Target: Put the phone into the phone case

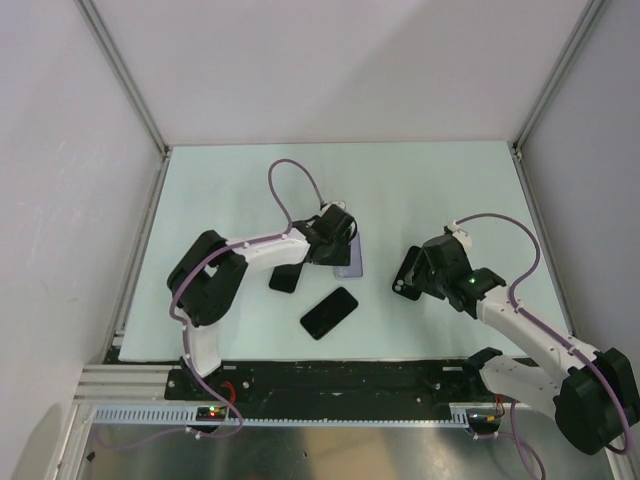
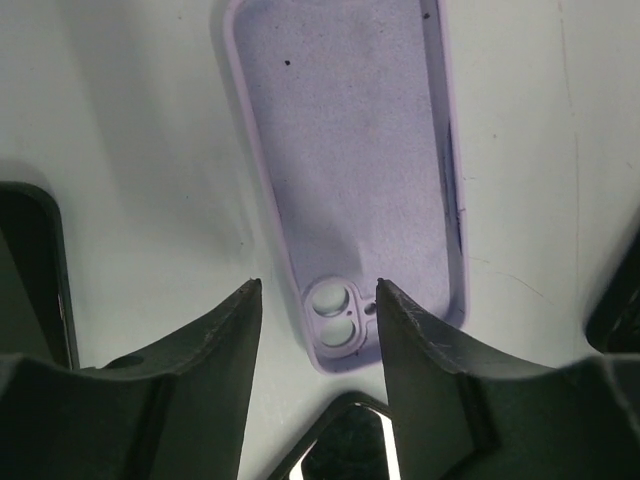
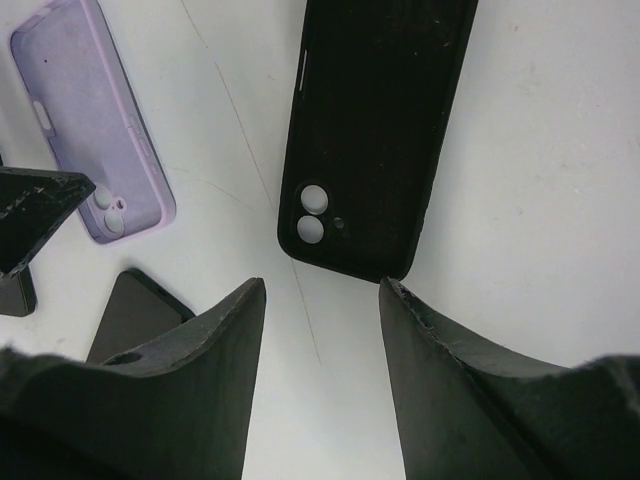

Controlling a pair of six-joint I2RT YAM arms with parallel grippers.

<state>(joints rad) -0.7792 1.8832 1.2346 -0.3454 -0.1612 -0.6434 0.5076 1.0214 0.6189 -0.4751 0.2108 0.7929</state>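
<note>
The lilac case (image 2: pixel 350 180) looks matt and fuzzy inside, the black case (image 3: pixel 380 120) matt plastic, the phone (image 1: pixel 329 313) glossy.

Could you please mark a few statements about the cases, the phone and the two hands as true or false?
1. The lavender phone case lies empty with its inside facing up. True.
2. The black phone case already holds a phone. False: it is empty, its bare inside and camera cutouts showing.
3. The left hand is shut on the lavender phone case. False: it is open, fingers apart at the case's camera-cutout end.
4. The right hand is open near the black phone case. True.
5. A black phone lies nearer the arm bases than the lavender phone case. True.
</note>
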